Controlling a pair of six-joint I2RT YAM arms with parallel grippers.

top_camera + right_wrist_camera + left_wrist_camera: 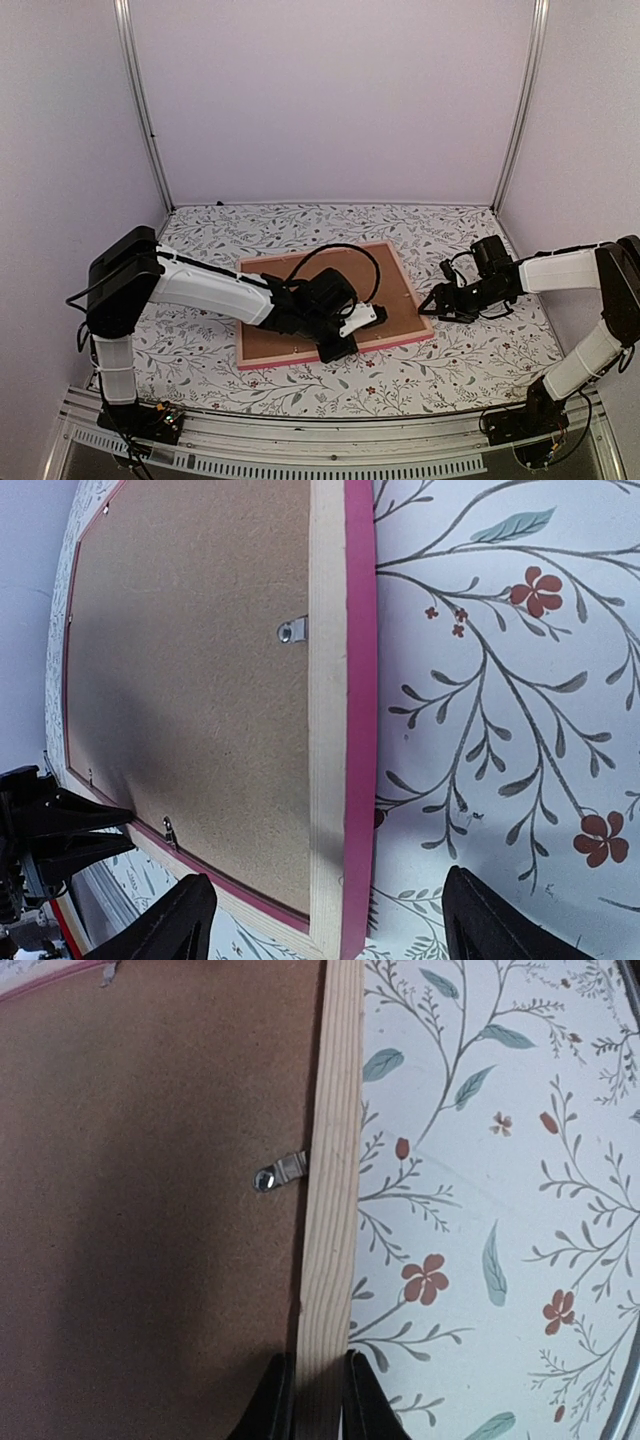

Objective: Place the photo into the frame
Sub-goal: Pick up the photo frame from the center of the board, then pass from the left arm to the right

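Note:
The pink frame (400, 342) lies face down on the flowered table. The plain brown backing board (392, 290) fills its back, so the photo is hidden. My left gripper (345, 345) is at the frame's near rail. In the left wrist view it (318, 1360) is shut on the bare wood rail (335, 1160), one finger on each side. My right gripper (432, 303) is at the frame's right near corner. In the right wrist view it (325, 905) is open, with its fingers (180, 920) wide apart either side of the pink rail (358, 680) and gripping nothing.
Small metal tabs (278, 1172) (292, 631) lie turned over the backing board's edge. A black cable (340, 255) loops over the board from my left arm. Lilac walls and metal posts (145, 110) enclose the table on three sides.

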